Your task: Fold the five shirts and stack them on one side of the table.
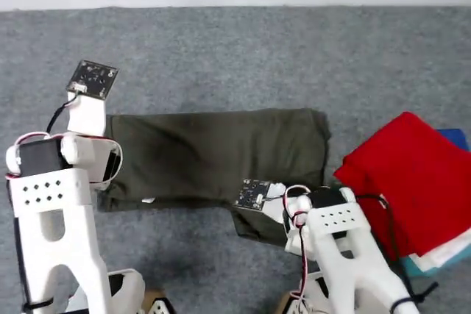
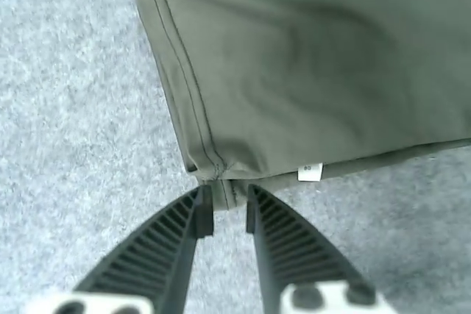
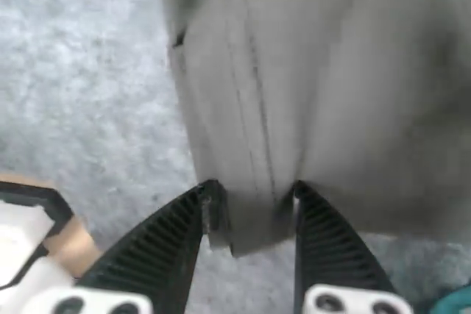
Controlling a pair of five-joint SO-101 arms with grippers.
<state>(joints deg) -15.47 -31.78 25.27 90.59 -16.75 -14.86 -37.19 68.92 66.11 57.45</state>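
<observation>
Table [image 1: 221, 49]: grey, felt-like surface, seen from above.

Item 1, olive shirt [image 1: 213, 152]: lies flat near the middle of the table as a long band running left to right. It appears partly folded. One short section of it projects toward the arms at the right-hand near corner. A small white tag [image 2: 310, 172] sits on the near edge, close to the left end.

Item 2, stack of folded shirts at the right edge of the table: the red shirt [image 1: 412, 174] is on top and set at an angle. The blue [image 1: 456, 138], white [image 1: 450, 250] and teal [image 1: 422, 266] layers show at the edges beneath it. The stack lies just beside the right end of the olive shirt; contact between them cannot be confirmed.

Left tool [image 2: 228, 207]: positioned at the near left corner of the olive shirt, by the stitched hem. The fingers are set narrow, and the corner of the cloth lies below the tips.

Right tool [image 3: 254, 215]: positioned at the projecting section on the near right of the olive shirt. The fingers are set somewhat wider than the left tool's. The edge of the cloth fills the gap between them but is not yet gripped there.

Left arm [image 1: 51, 204]: stands at the near left of the table.

Right arm [image 1: 335, 233]: stands at the near centre-right, between the olive shirt and the stack.
</observation>
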